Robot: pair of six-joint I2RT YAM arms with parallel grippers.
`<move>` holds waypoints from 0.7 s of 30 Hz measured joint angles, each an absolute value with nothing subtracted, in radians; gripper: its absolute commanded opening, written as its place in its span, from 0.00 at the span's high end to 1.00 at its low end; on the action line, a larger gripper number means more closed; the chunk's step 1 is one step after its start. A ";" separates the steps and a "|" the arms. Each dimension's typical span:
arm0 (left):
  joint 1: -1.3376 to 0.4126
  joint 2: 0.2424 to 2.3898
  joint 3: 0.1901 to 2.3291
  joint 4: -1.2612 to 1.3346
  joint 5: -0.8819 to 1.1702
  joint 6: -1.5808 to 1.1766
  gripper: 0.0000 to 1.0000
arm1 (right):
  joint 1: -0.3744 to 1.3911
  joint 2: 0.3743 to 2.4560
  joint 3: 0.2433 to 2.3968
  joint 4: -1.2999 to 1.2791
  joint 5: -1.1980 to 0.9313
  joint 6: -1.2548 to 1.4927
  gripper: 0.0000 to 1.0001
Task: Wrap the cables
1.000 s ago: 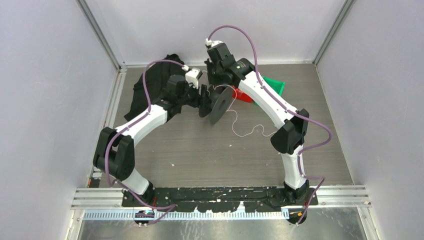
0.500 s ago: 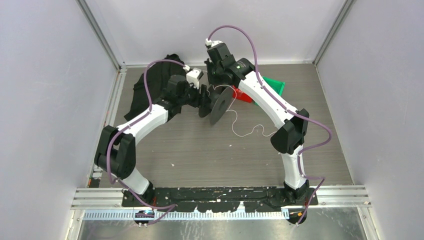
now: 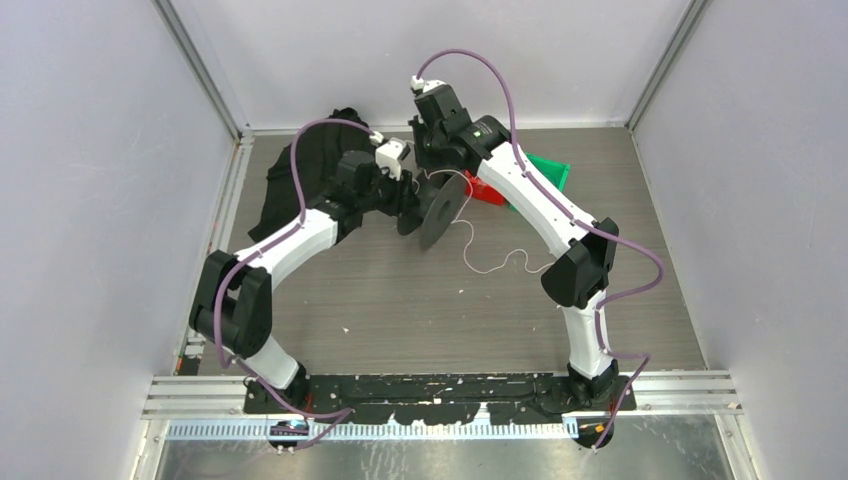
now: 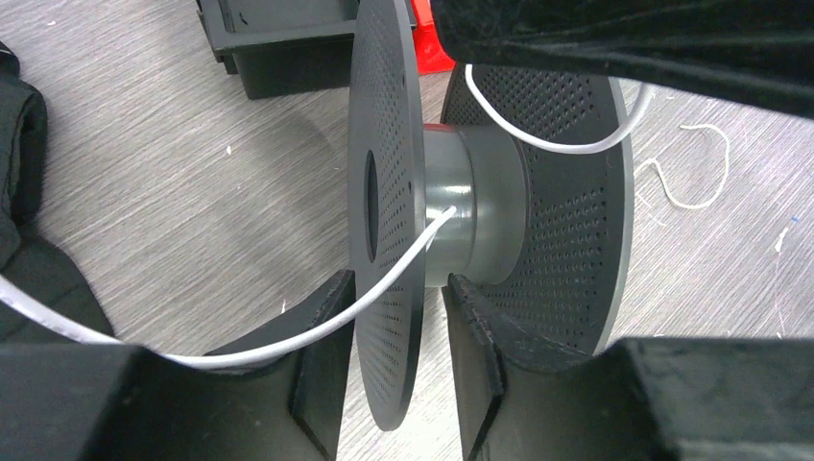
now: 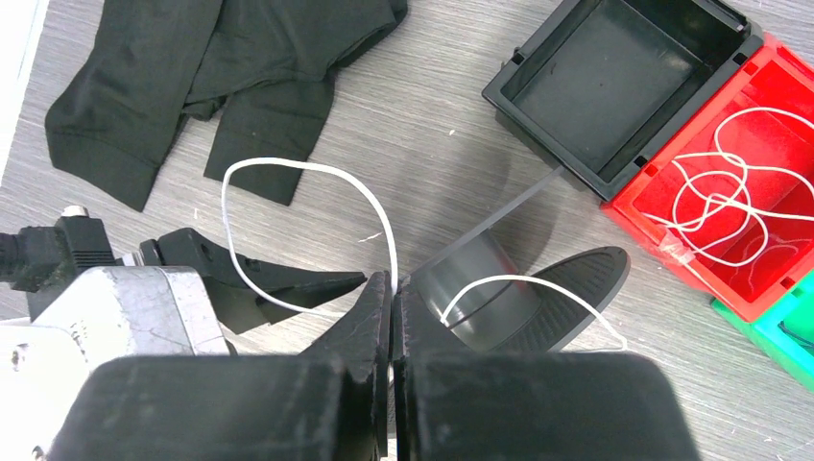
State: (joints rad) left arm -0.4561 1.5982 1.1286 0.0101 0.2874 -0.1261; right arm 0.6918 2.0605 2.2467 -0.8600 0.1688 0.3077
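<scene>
My left gripper is closing on the near flange of a dark grey perforated spool, held upright just above the table. In the left wrist view its fingers flank the flange, and the grey hub shows beyond. A thin white cable runs from the hub back over the gripper. My right gripper is just behind the spool and is shut on this cable, pinched at the fingertips next to the hub. The cable's free end trails in curls on the table.
A red bin with more looped white cables sits behind the spool, beside an empty black bin and a green bin. A black cloth lies at the back left. Walls enclose the table.
The left wrist has hardly moved, nor has the spool. The right gripper and the trailing cable look unchanged.
</scene>
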 measured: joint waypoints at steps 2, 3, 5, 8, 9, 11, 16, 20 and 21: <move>-0.456 1.600 1.129 0.009 0.287 -0.123 0.64 | 0.692 2.061 2.248 -0.860 0.169 0.310 1.00; -0.456 1.602 1.129 0.009 0.287 -0.121 0.69 | 0.692 2.061 2.248 -0.860 0.169 0.310 1.00; -0.456 1.610 1.129 0.004 0.287 -0.120 0.80 | 0.692 2.061 2.248 -0.860 0.168 0.312 1.00; -0.456 1.622 1.129 0.001 0.283 -0.113 0.97 | 0.692 2.061 2.248 -0.860 0.168 0.313 1.00; -0.456 1.623 1.129 0.002 0.275 -0.106 0.99 | 0.692 2.061 2.248 -0.860 0.168 0.313 1.00; -0.455 1.626 1.129 -0.006 0.279 -0.103 0.99 | 0.692 2.061 2.248 -0.860 0.168 0.313 1.00; -0.457 1.626 1.132 -0.008 0.279 -0.102 1.00 | 0.692 2.061 2.247 -0.860 0.170 0.313 0.70; -0.457 1.620 1.145 -0.049 0.278 -0.108 1.00 | 0.684 2.057 2.244 -0.868 0.175 0.324 0.35; -0.456 1.615 1.151 -0.074 0.279 -0.104 1.00 | 0.680 2.051 2.233 -0.871 0.175 0.324 0.32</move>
State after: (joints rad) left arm -0.4561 1.6146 1.1507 -0.0738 0.2787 -0.1040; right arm 0.6800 2.0514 2.2333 -0.8715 0.1749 0.3241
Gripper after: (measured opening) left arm 0.038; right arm 0.579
